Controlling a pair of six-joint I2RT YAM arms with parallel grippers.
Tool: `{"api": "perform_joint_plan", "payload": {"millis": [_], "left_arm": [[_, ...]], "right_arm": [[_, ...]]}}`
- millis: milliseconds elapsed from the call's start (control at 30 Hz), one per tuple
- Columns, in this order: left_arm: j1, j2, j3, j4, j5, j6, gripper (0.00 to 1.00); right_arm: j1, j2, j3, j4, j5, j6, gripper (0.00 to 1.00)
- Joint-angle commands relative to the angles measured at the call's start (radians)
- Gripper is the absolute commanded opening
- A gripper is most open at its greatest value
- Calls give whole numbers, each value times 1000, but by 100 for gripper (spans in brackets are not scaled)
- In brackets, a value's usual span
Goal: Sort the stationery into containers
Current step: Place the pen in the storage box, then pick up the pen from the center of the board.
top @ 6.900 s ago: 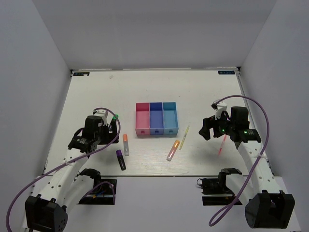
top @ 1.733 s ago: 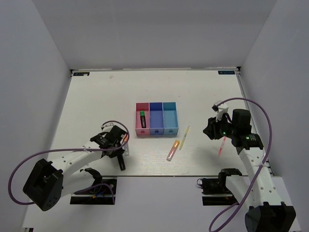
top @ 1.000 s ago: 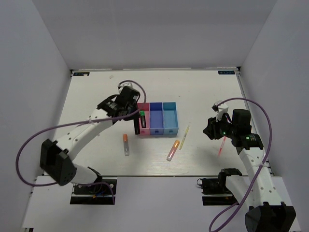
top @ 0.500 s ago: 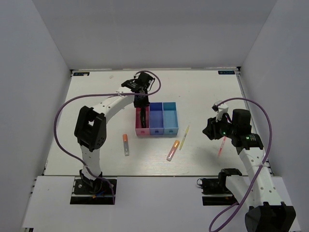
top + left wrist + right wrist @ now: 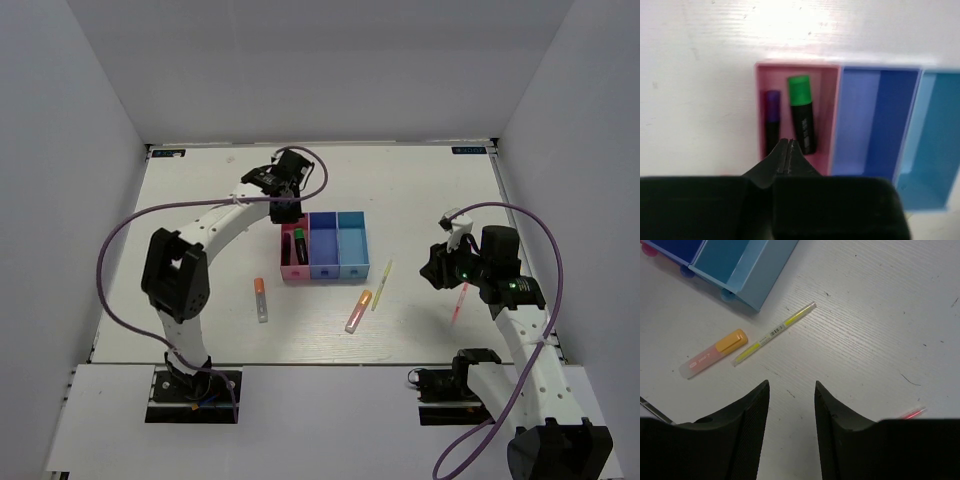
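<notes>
The containers are a joined pink bin (image 5: 293, 271), blue bin (image 5: 323, 248) and teal bin (image 5: 352, 248). In the left wrist view the pink bin (image 5: 824, 120) holds a green-capped marker (image 5: 801, 112) and a purple marker (image 5: 772, 114) side by side. My left gripper (image 5: 286, 214) hangs shut and empty over the pink bin's far end. On the table lie two orange-tipped highlighters (image 5: 261, 298) (image 5: 358, 311), a yellow pen (image 5: 381, 283) and a pink pen (image 5: 459, 300). My right gripper (image 5: 791, 385) is open above bare table, between the yellow pen (image 5: 774, 333) and the pink pen (image 5: 912, 413).
The blue bin (image 5: 872, 120) and teal bin (image 5: 935, 135) show nothing inside. White walls close the table on three sides. Purple cables loop from both arms. The right wrist view also catches one highlighter (image 5: 714, 353) and the teal bin's corner (image 5: 740, 265).
The left arm carried the purple marker from the near left to the pink bin, let it go there, and its jaws have closed. The right arm has stayed in place.
</notes>
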Motion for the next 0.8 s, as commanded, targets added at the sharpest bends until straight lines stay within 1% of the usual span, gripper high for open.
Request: {"api": "perform_joint_plan", "payload": {"millis": [0,33,67,100,133,167,200,233,267,300,333,400,767], "left_arm": [[-11,-223,-89,-4,-29,8,0],[-14,-252,-206,9,-51,5,0],[-12,-354,-252,23,-56,-10,0],[-9,-387,-298,34,-74,-18,5],[-3,-413,-429,40,-74,-28,17],[3,-487,-469,46,-69,-47,29],[6,-502,-502,46,-69,-57,35],[8,-515,-563,46,-57,-59,45],[8,-532,-606,48,-51,-71,51],[6,-532,-638,46,-39,-84,53],[6,-530,-651,49,-25,-94,55],[0,-518,-691,75,-17,-107,59],[-6,-369,-764,177,30,-124,59]], "right_arm": [[1,-1,11,5,-6,-8,44],[2,-1,10,4,-15,-8,26],[2,0,10,5,-21,-11,15],[2,2,10,4,-23,-11,7],[4,5,11,2,-21,-12,2],[2,13,13,1,-21,-12,3],[2,14,13,1,-15,-12,10],[2,17,16,-2,-11,-12,27],[2,28,19,-2,-8,-11,55],[2,31,17,-5,-3,-11,59],[4,31,17,-5,-3,-11,61],[2,37,17,-4,-1,-12,61],[-1,42,16,1,18,-9,61]]}}
